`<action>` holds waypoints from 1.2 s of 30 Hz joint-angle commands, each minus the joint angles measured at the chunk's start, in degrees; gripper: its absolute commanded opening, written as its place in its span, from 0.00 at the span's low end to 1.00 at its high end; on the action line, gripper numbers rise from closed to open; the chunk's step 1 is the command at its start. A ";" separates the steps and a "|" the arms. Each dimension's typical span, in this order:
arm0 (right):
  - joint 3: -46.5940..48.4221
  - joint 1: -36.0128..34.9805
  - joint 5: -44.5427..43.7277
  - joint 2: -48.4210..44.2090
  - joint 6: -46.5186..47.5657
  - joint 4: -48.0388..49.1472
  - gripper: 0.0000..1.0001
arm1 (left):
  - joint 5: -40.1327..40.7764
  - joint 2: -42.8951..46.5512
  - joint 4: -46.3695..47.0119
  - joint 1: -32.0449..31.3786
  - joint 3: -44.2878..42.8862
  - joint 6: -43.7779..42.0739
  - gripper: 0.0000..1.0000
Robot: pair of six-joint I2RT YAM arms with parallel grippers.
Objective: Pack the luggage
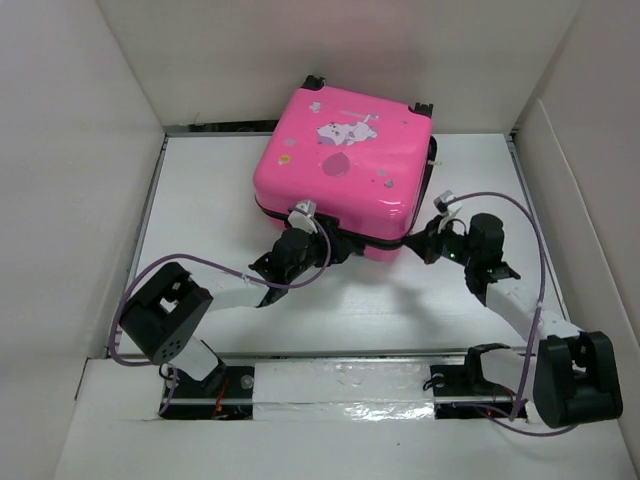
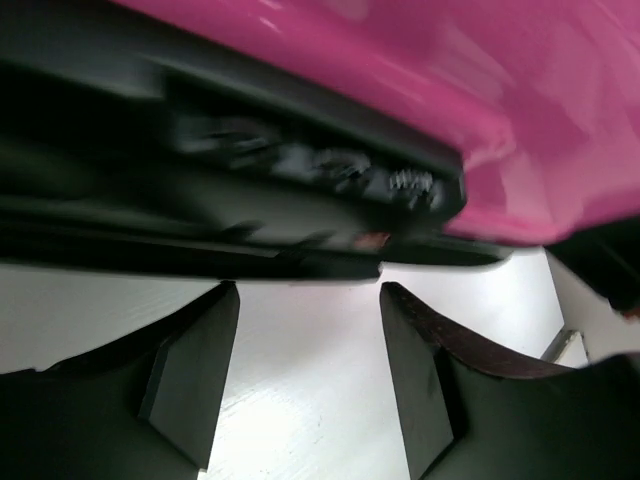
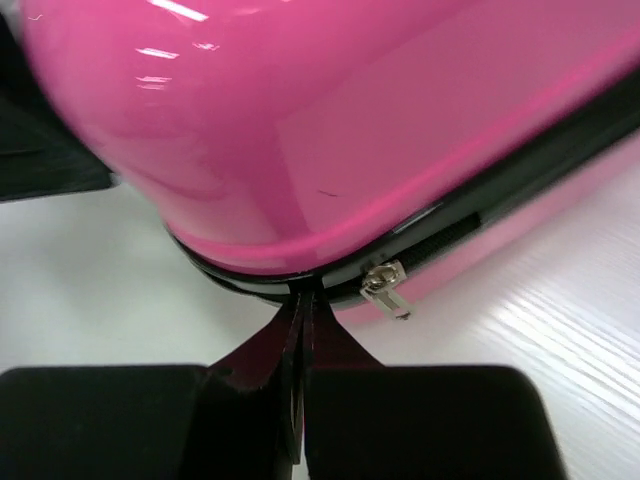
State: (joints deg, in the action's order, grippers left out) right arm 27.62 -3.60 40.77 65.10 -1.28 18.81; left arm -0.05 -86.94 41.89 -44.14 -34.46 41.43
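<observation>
Stretching white and faintly ribbed as a table [image 1: 200, 200], sitting enclosed by tall white walls [image 1: 80, 150]. Carrying directly the luggage [image 1: 343, 170], lying flat on its broad side toward the far middle, stickered pink shell facing up, black wheels [image 1: 316, 82] pointing at the far wall. Showing a silver zip pull [image 3: 385, 285] hanging at the case's seam, just above the bare tabletop

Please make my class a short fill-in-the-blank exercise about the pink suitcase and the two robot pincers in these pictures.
The shell of the luggage is coloured ____. The left pincer stands ____, with bare table visible between its jaws. The right pincer is ____ against the luggage's edge. The metal zipper pull hangs nearest the ____ pincer.
Missing words: pink; open; shut; right.
</observation>
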 commanded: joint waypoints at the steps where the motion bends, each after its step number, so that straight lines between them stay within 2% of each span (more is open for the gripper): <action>1: 2.09 -6.78 -0.50 -5.93 0.39 2.22 0.00 | 3.30 1.42 5.39 -0.33 1.23 3.38 0.56; 2: 2.44 -7.38 -1.91 -7.17 0.57 -0.93 0.00 | 4.00 1.24 6.18 -1.12 1.50 4.18 0.58; 7: 0.16 -7.39 -5.43 -14.82 -3.29 -2.28 0.02 | 13.75 2.21 9.43 -2.44 4.48 9.10 0.62; 9: 0.07 -7.39 -8.86 -17.72 -2.51 -5.87 0.05 | 16.91 3.87 10.93 -2.44 7.54 11.56 0.62; 11: -0.28 -6.87 -13.93 -19.21 -2.24 -8.34 0.12 | 18.42 5.02 11.37 -2.44 9.49 12.96 0.61; 13: -2.38 -5.73 -16.51 -19.58 -4.25 -5.90 0.15 | 20.18 6.60 11.99 -2.44 12.39 13.85 0.56; 17: -2.31 -3.88 -11.36 -15.54 -4.08 -3.08 0.16 | 21.32 8.01 10.59 -2.44 13.63 13.42 0.53; 19: -2.30 -3.88 -10.63 -12.82 -3.38 -1.86 0.20 | 21.06 8.10 10.32 -1.92 13.37 12.89 0.53; 20: -3.09 -3.88 -9.76 -11.94 -3.47 0.77 0.22 | 20.80 7.84 10.06 -1.31 13.10 12.71 0.53; 21: -3.53 -3.88 -8.70 -10.97 -3.73 2.53 0.31 | 20.19 7.31 9.88 -1.30 12.58 12.62 0.53; 22: -3.80 -3.88 -7.39 -8.96 -3.91 4.12 0.35 | 20.01 7.05 9.97 -0.60 12.31 12.45 0.53; 24: -3.71 -3.88 -4.75 -7.19 -3.56 5.71 0.39 | 19.22 6.17 10.49 0.01 11.79 12.36 0.54; 30: -3.72 -3.88 -1.23 -2.62 -3.74 9.76 0.40 | 17.55 3.53 10.93 0.63 10.11 11.39 0.54; 36: -3.53 -3.88 -2.98 0.28 -3.38 10.90 0.42 | 16.49 1.95 11.81 1.69 9.06 11.13 0.54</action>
State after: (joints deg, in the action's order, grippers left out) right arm 23.40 -7.57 37.32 64.69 -5.37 24.71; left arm 17.23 -84.55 50.59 -43.00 -23.00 53.52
